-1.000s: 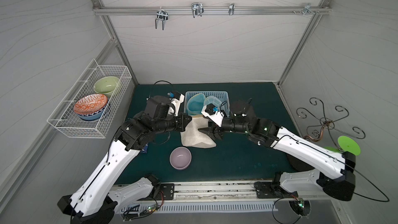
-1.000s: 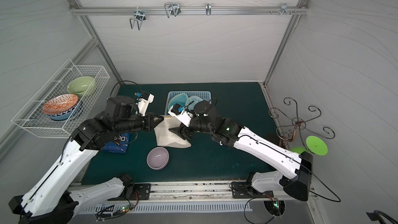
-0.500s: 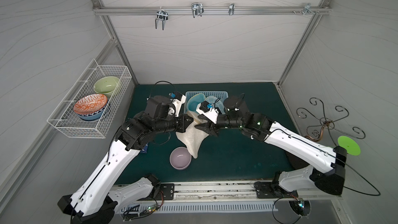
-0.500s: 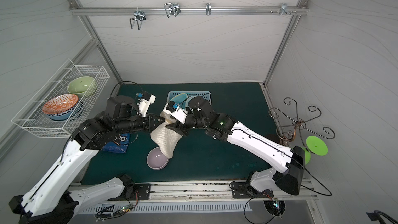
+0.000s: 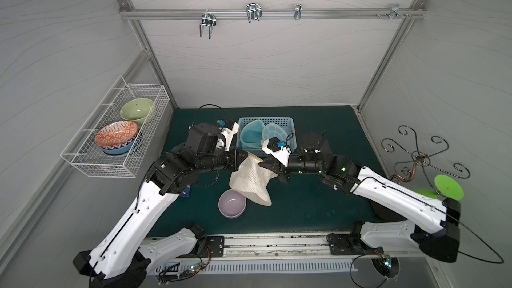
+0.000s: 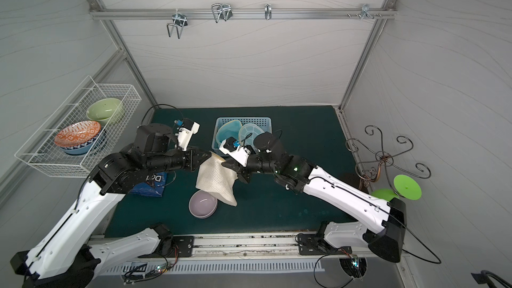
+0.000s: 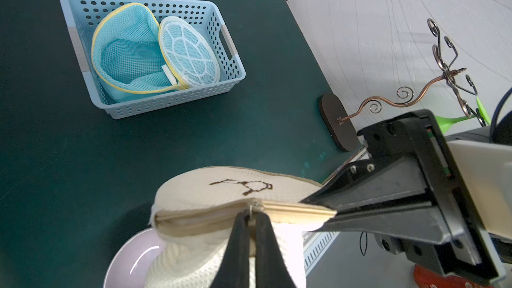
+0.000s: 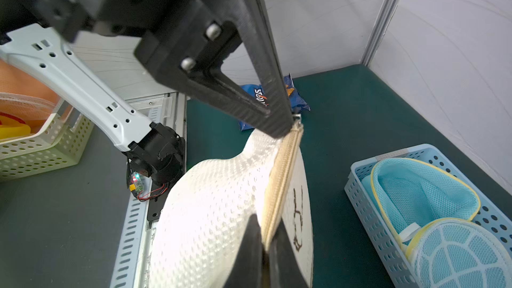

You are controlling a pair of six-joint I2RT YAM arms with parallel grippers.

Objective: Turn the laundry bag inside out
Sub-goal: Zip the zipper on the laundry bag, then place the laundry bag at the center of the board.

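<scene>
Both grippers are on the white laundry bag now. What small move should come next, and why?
Probably the left gripper should draw the zipper pull along the zipper while the right gripper holds its tape steady. Both are shut on the laundry bag, and the zipper between them looks closed.

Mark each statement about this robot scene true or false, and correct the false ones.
1. The left gripper and the right gripper both have jaws shut on the cream mesh laundry bag. True.
2. That bag lies inside the pale blue perforated plastic basket. False: it hangs between the grippers, outside it.
3. The round lilac bowl sits in the white wire rack. False: it stands on the dark green mat; the rack holds a green bowl and an orange patterned bowl.
4. The blue basket holds turquoise mesh bags. True.
</scene>
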